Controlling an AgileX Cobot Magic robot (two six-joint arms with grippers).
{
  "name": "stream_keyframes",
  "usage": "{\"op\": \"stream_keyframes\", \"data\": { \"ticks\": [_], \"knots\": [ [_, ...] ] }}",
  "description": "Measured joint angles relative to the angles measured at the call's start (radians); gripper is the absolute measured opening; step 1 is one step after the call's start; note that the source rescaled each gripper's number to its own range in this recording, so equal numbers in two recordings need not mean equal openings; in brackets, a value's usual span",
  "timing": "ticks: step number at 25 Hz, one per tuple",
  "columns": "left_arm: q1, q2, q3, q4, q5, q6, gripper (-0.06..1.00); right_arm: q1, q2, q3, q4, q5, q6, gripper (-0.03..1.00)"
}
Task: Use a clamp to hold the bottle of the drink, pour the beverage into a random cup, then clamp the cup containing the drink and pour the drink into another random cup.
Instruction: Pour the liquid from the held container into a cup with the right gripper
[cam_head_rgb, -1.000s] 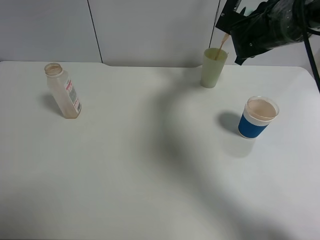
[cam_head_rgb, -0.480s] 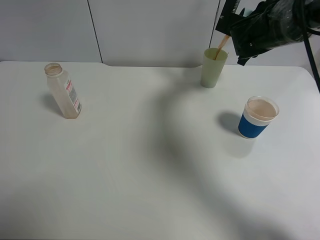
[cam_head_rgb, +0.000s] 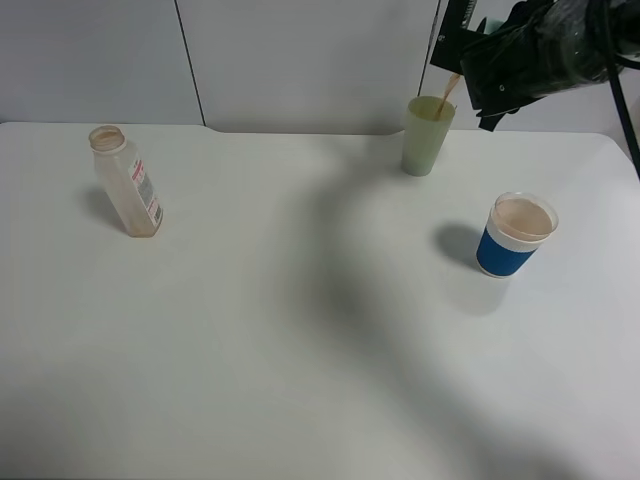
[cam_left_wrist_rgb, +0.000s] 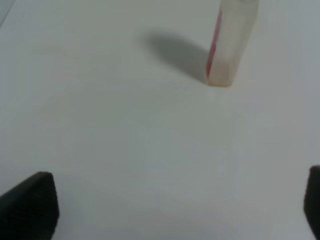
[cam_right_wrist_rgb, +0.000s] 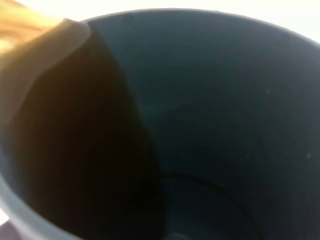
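Jaws of my right gripper (cam_head_rgb: 478, 62) are pressed onto the teal cup (cam_right_wrist_rgb: 200, 125), which I hold tipped at the upper right of the high view, just above the pale yellow-green tumbler (cam_head_rgb: 426, 137). Over the last second the brown stream (cam_head_rgb: 447, 90) has kept falling from the lip, which stays at about the same height, into the tumbler's mouth. My wrist view looks straight down the dark inside of the teal cup, with the beverage (cam_right_wrist_rgb: 85, 150) pooled against one wall and running out over the rim. I judge the second pour to be well under way, and the tilt suggests that I am draining the remainder.

My left jaws (cam_left_wrist_rgb: 165, 205) are spread wide and hold nothing, hovering over the white surface (cam_head_rgb: 300, 330). The bottle (cam_head_rgb: 126, 182) stands upright at the upper left, uncapped and seemingly nearly empty. The blue-banded white cup (cam_head_rgb: 516, 234) stands apart at the right, untouched.
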Motion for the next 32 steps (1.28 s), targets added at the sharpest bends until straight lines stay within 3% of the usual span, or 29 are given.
{"op": "stream_keyframes", "data": {
  "ticks": [24,32],
  "knots": [
    [0.000,0.000,0.000,0.000,0.000,0.000,1.00,0.011,0.000,-0.002,0.000,0.008,-0.140,0.01],
    [0.000,0.000,0.000,0.000,0.000,0.000,1.00,0.011,0.000,-0.002,0.000,0.002,-0.252,0.01]
  ]
}}
